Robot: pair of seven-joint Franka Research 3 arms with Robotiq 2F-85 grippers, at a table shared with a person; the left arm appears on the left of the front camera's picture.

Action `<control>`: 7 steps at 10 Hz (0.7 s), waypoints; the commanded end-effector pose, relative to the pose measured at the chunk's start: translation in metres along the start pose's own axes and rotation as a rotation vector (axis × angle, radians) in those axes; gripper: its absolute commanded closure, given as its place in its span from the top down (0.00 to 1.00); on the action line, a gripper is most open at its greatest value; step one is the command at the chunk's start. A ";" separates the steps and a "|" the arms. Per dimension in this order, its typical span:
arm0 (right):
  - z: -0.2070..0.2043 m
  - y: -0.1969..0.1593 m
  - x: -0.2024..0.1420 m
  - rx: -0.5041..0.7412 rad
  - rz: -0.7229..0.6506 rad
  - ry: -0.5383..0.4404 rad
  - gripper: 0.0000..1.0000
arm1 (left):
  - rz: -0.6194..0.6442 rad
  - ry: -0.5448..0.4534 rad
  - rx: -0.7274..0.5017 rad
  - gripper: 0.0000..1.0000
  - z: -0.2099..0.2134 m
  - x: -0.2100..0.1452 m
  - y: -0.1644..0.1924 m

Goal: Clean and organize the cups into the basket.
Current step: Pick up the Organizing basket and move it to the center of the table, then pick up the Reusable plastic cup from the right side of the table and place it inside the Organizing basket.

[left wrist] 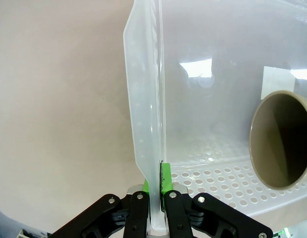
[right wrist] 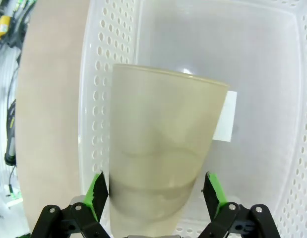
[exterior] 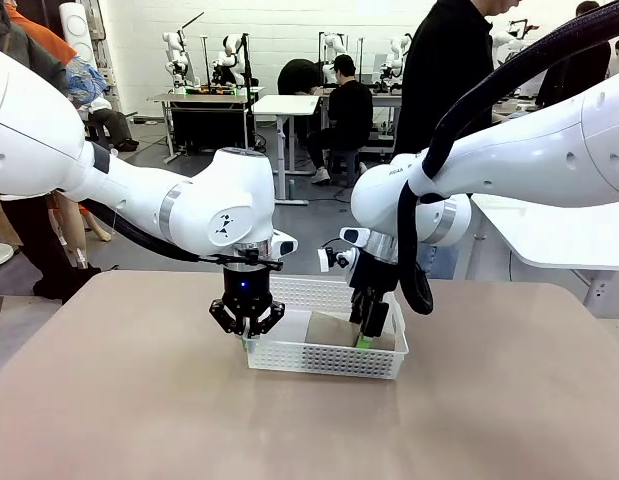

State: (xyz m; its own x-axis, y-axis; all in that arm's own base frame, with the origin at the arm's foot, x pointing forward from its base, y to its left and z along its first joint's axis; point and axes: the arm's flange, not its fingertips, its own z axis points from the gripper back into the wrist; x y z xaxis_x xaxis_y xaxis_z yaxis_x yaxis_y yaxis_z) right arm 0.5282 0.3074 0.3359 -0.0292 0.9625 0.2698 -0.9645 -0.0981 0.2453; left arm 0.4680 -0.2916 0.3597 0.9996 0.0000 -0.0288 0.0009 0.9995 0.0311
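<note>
Cup (right wrist: pixel 163 148) lies on its side on the floor of the basket (right wrist: pixel 101 74), its narrow base between the fingers of my right gripper (right wrist: pixel 155 191) and its mouth pointing toward my other arm. Those fingers stand apart, one green pad on each side with a sliver of gap, so I clamp nothing there. My left gripper (left wrist: pixel 155 183) is pinched tight on the basket's end wall, the rim between its pads, steadying it on the table (exterior: pixel 139 400). I judge the cup to be light and stiff, with a matte skin that should give the pads fair purchase. Being round and tapered, though, it may roll on the smooth floor or squirt out of a squeeze placed too near one end. If I take it again, I would close across the middle of its body, gently. The basket looks like thin, springy plastic, light enough to slide if I let go of it.
</note>
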 end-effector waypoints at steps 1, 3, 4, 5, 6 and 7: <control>0.004 -0.002 -0.002 0.007 0.026 0.001 1.00 | -0.008 0.000 0.001 0.00 0.000 0.000 0.002; 0.021 0.007 -0.007 -0.039 0.048 -0.008 1.00 | -0.008 0.000 0.001 0.00 0.000 0.000 0.002; 0.046 0.021 -0.012 -0.145 0.091 0.007 1.00 | -0.008 0.000 0.001 0.00 0.000 0.000 0.002; 0.089 0.050 -0.027 -0.291 0.116 -0.032 1.00 | -0.008 0.000 0.001 0.00 0.000 0.000 0.002; 0.124 0.082 -0.048 -0.412 0.133 -0.109 1.00 | -0.008 0.000 0.001 0.00 0.000 0.000 0.002; 0.151 0.109 -0.075 -0.486 0.130 -0.201 1.00 | -0.008 0.000 0.001 0.00 0.000 0.000 0.002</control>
State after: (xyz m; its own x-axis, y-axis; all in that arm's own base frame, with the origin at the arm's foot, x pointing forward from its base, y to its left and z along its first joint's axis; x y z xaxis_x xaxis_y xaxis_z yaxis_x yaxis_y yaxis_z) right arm 0.5079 0.2295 0.4807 -0.1012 0.9208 0.3766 -0.9870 -0.0455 -0.1538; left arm 0.4682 -0.2914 0.3598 0.9996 0.0002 -0.0287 0.0007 0.9995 0.0310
